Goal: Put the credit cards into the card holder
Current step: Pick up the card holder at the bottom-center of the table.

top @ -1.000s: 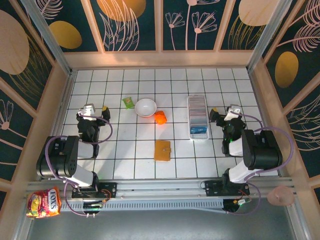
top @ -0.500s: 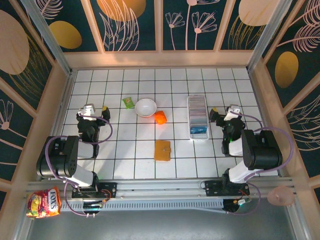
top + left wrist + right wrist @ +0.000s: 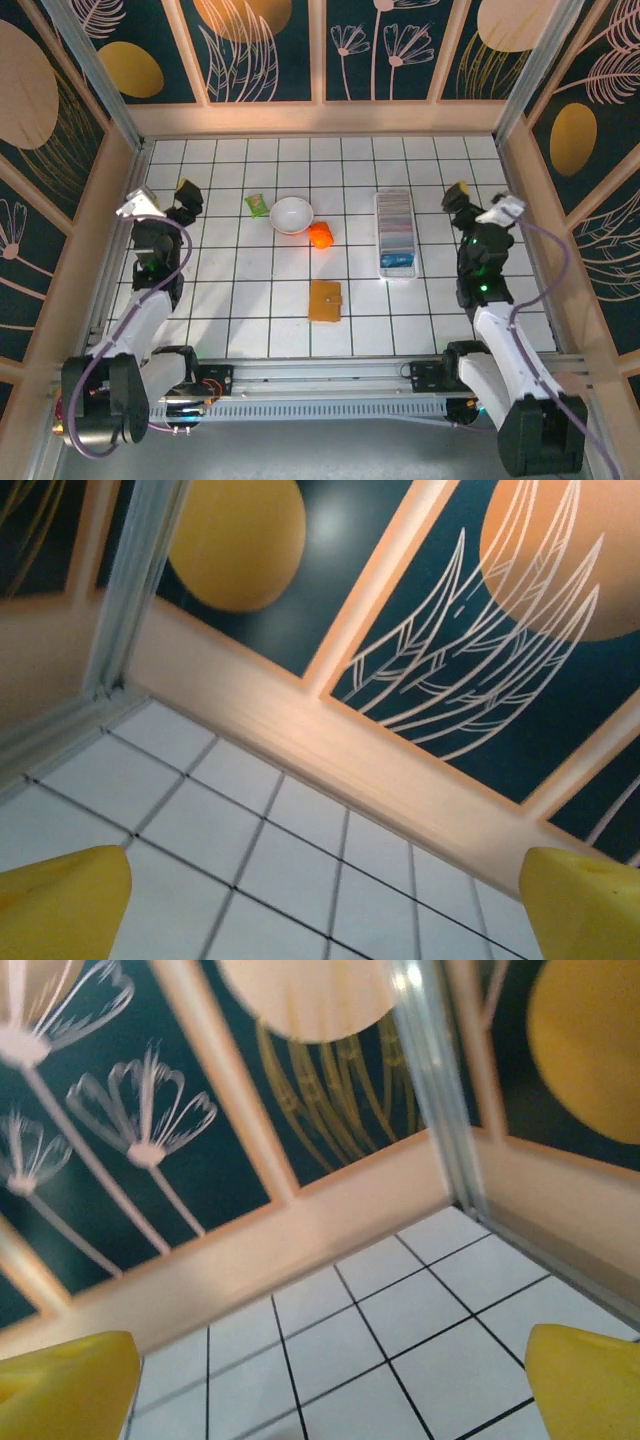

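Observation:
The card holder (image 3: 394,222), a long white slotted tray, lies right of centre on the tiled table. A blue credit card (image 3: 398,263) shows at its near end. My left gripper (image 3: 162,198) hangs open over the far left tiles, well away from the holder. My right gripper (image 3: 480,201) hangs open just right of the holder's far end, apart from it. In the left wrist view the left gripper (image 3: 325,920) has bare tiles between its yellow fingertips (image 3: 62,908). In the right wrist view the right gripper (image 3: 325,1390) has wide-set yellow fingertips (image 3: 585,1385) with nothing between them.
A white bowl (image 3: 291,214), a green packet (image 3: 257,204) and an orange object (image 3: 320,235) sit at mid table. A tan wallet (image 3: 325,300) lies nearer the front. Wooden walls (image 3: 320,118) ring the table, close to both grippers.
Both arms have unfolded and risen. The left gripper swung out to the left and farther back, the right gripper out to the right and farther back. Both stayed open.

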